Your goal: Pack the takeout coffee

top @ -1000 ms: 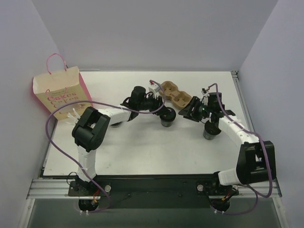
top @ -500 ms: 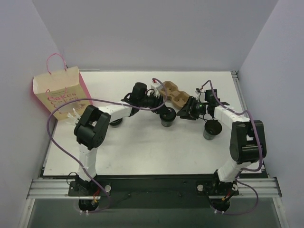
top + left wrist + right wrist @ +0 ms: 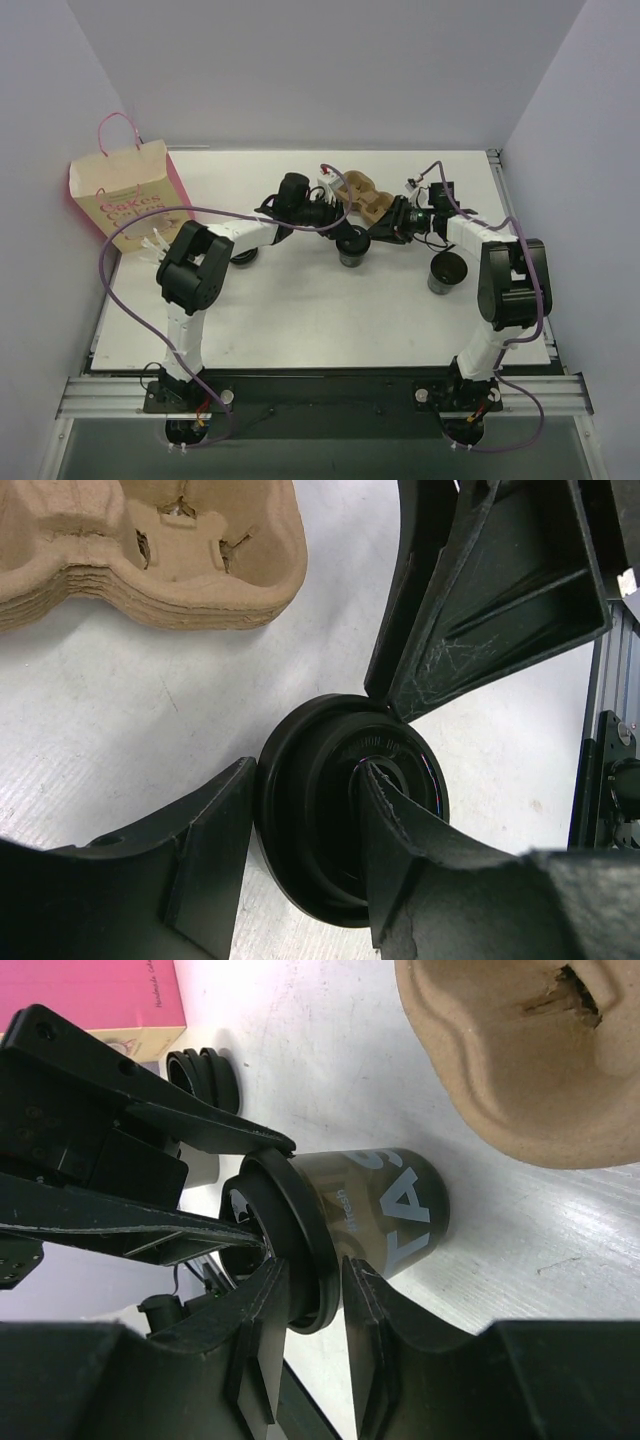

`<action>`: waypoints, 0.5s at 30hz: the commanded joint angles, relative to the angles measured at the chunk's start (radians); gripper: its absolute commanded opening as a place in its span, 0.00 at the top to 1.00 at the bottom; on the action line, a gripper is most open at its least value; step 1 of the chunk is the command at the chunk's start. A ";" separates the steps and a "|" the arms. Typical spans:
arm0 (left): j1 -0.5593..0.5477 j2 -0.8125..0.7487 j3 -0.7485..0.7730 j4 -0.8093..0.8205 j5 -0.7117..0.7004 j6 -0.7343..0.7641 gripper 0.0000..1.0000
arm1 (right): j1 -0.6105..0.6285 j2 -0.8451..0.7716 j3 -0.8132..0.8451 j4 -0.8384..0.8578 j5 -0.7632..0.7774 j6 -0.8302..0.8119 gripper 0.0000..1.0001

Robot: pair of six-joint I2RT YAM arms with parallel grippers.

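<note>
The takeout coffee (image 3: 352, 247) stands mid-table: a greyish-brown printed cup (image 3: 400, 1215) with a black lid (image 3: 310, 840). My left gripper (image 3: 343, 228) comes from the left and is shut on the lid. In the left wrist view (image 3: 305, 780) one finger is outside the rim and the other lies on the lid's top. My right gripper (image 3: 378, 232) comes from the right. In the right wrist view (image 3: 310, 1275) its fingers pinch the lid's rim, one on the lid's top and one under the rim against the cup wall.
A stack of brown pulp cup carriers (image 3: 362, 195) lies just behind the coffee. A lidless cup with a dark inside (image 3: 446, 272) stands to the right. The paper bag (image 3: 130, 195) stands at the far left. A stack of black lids (image 3: 205, 1075) sits left of the coffee.
My right arm has moved a short way left to the lidded cup, and its fingers have come onto the lid's rim. The left gripper has stayed at the lid.
</note>
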 commanded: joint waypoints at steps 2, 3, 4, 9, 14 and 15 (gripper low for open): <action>-0.004 0.168 -0.113 -0.428 -0.165 0.122 0.47 | 0.007 0.026 0.016 0.060 -0.043 0.027 0.74; -0.004 0.170 -0.111 -0.428 -0.168 0.120 0.47 | 0.010 0.028 0.013 0.072 -0.042 0.030 0.75; -0.004 0.172 -0.111 -0.428 -0.170 0.119 0.47 | 0.013 0.033 0.005 0.075 -0.037 0.036 0.75; -0.004 0.175 -0.114 -0.419 -0.187 0.111 0.47 | 0.020 0.043 -0.028 0.075 -0.009 0.043 0.80; 0.000 0.172 -0.123 -0.405 -0.202 0.099 0.47 | 0.021 0.037 -0.085 0.068 0.030 0.045 0.81; 0.002 0.170 -0.123 -0.403 -0.201 0.099 0.47 | 0.026 0.034 -0.091 0.072 0.035 0.046 0.82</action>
